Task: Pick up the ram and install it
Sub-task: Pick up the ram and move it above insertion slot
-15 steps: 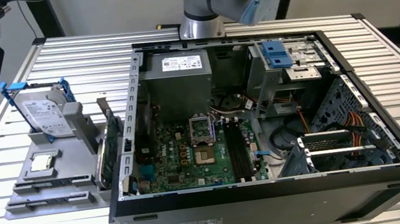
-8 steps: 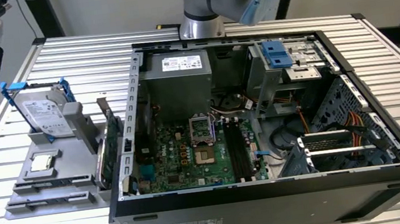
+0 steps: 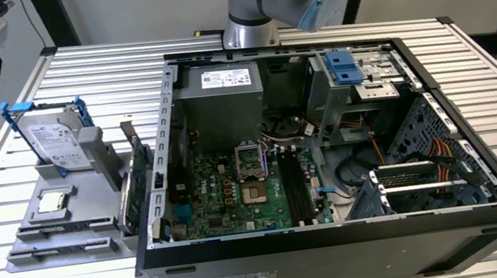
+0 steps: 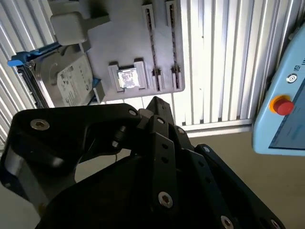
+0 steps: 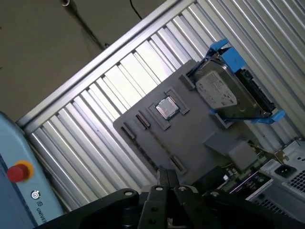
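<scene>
My pincer [image 5: 167, 172] is pressed together, empty, over the gray parts holder [image 5: 193, 125]. Can't single out the ram; I'd spread and square along its long edge.

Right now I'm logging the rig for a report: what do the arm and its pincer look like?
The arm is silver-grey, rounded metal with a light blue joint cap. The pincer is matt black: angular linkage bars pinned with silver screws, seen in both wrist views.
</scene>
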